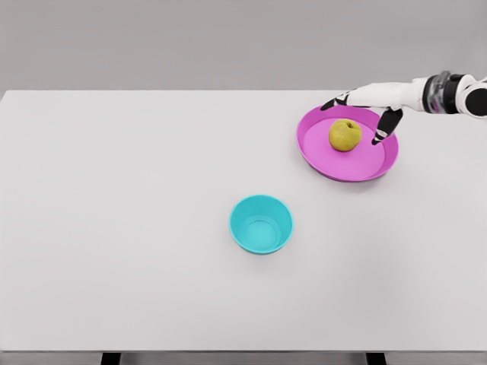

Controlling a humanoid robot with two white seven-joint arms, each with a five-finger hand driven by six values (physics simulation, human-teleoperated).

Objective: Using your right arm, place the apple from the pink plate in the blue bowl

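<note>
At upper right, the right robot hand (364, 106) hovers over the pink plate (319, 156), fingers spread, holding nothing. The apple (345, 135) sits on it. The blue bowl (261, 223) stands centre frame on the table (114, 228).

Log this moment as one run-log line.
phase: reach | right hand: open, over pink plate, beside apple, no grasp | apple: on plate | blue bowl: empty | left arm: out of view

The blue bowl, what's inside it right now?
The blue bowl holds nothing; its floor shows bare. The apple sits on the pink plate, the right hand open above it. The bowl hides the table beneath it.
</note>
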